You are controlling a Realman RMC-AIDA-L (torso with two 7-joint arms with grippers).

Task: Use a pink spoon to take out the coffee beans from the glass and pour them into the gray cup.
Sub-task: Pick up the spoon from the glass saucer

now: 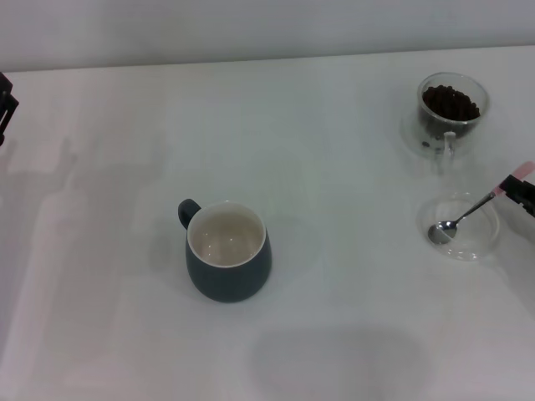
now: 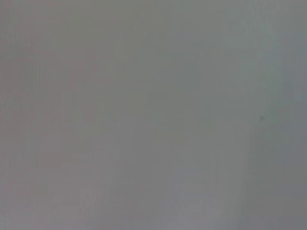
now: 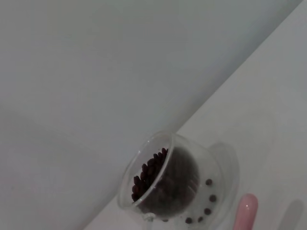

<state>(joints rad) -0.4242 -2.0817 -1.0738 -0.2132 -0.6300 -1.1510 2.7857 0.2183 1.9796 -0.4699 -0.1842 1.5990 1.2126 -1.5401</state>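
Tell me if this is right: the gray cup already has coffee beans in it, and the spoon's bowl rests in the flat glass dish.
Not quite. The head view shows the gray cup empty, its cream inside bare. The coffee beans are in the glass. The rest holds: the spoon has its bowl resting in the flat glass dish.

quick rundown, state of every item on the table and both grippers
glass: upright, holds coffee beans
gray cup: upright, no beans inside
pink spoon: bowl resting in the clear dish, handle raised toward the right gripper
right gripper: at the spoon handle's end at the right edge
left gripper: parked at the far left edge
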